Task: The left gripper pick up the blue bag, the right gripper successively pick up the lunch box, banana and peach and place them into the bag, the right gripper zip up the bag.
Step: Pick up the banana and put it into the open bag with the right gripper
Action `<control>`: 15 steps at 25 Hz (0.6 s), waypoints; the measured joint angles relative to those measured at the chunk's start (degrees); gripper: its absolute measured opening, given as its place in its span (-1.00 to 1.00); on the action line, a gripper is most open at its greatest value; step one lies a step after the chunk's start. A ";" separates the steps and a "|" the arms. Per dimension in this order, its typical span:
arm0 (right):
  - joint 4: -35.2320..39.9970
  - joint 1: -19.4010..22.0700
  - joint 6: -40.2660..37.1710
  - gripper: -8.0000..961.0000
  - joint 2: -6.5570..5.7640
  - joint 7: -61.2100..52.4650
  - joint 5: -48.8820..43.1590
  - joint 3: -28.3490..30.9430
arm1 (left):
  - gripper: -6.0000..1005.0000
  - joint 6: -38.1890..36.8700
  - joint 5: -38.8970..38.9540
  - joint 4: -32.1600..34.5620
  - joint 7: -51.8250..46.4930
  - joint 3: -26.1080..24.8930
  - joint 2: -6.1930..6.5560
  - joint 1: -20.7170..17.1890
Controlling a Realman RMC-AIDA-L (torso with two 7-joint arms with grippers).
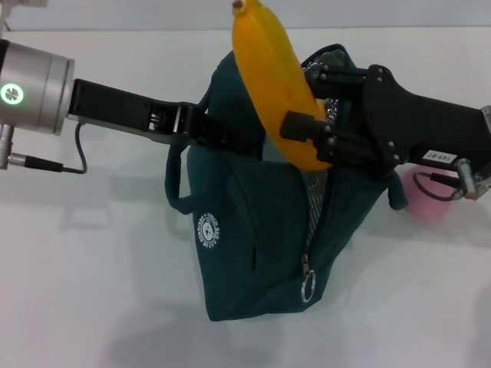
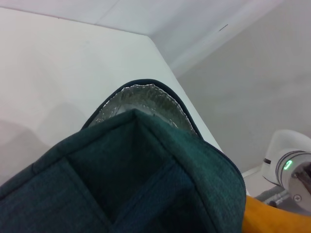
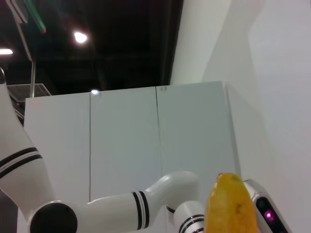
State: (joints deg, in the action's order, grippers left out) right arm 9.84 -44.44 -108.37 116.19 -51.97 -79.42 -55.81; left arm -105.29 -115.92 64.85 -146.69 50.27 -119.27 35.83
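The blue bag [image 1: 253, 230] stands on the white table with its mouth open and its silver lining [image 2: 141, 99] showing. My left gripper [image 1: 219, 134] comes in from the left and is shut on the bag's upper rim. My right gripper [image 1: 311, 138] reaches in from the right and is shut on the lower end of the banana [image 1: 272, 69]. The banana stands steeply tilted over the open mouth, and its tip [image 3: 231, 204] shows in the right wrist view. The pink peach lies on the table behind the right arm, partly hidden. The lunch box is out of view.
The zipper's metal ring pull [image 1: 307, 290] hangs low on the bag's front seam, near a round white logo [image 1: 209, 228]. One loop handle [image 1: 175, 184] droops on the bag's left side. White table [image 1: 92, 291] surrounds the bag.
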 joint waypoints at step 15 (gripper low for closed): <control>-3.05 -1.18 0.34 -0.11 0.00 2.32 0.15 0.00 | -0.93 0.22 0.00 0.01 0.00 0.00 0.01 0.11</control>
State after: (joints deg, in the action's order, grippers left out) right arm 6.79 -45.62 -108.03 116.19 -49.65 -79.27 -55.81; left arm -105.07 -115.92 64.86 -146.69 50.27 -119.26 35.93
